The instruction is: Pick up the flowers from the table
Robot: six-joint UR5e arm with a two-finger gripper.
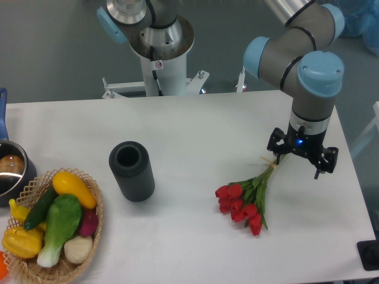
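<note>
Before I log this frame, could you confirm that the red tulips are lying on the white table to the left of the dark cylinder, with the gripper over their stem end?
Not quite: the camera view shows the flowers lying on the table to the right of the dark cylinder, not the left. The gripper is indeed over their stem end.
</note>
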